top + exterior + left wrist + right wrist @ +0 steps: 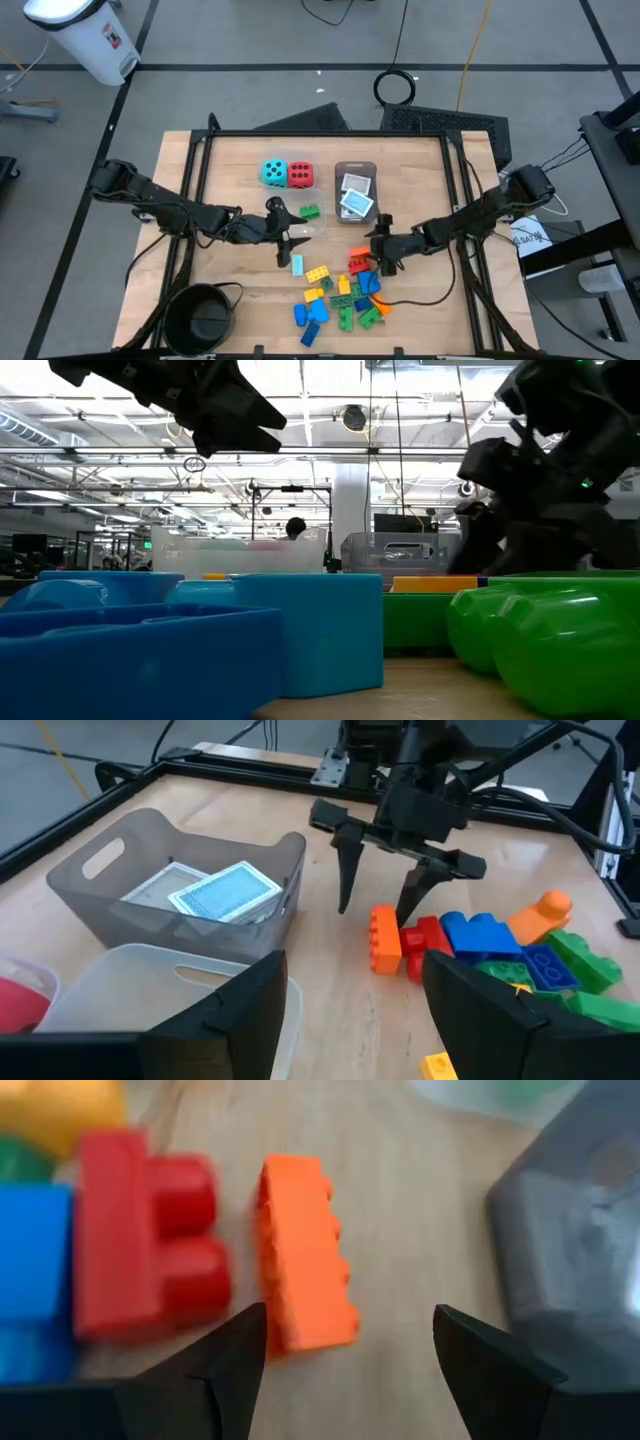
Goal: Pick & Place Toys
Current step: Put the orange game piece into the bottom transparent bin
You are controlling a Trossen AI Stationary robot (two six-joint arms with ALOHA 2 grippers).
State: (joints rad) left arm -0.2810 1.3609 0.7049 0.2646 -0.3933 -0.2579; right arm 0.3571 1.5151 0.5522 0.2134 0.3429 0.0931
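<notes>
The right gripper (385, 910) hung with fingers spread over the orange brick (305, 1255), gripping nothing. The brick's long axis ran between the fingers, beside the red brick (145, 1240). The left gripper (283, 232) was also spread, empty.

text: none legible | white bin (85, 35): red label, unreadable | paper (527, 237) at table's right edge: dark print, unreadable

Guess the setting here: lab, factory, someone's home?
Most likely a robotics lab in a big open hall: wooden table in a metal frame, cables across a taped floor, exposed ceiling beams and rows of workstations behind.
</notes>
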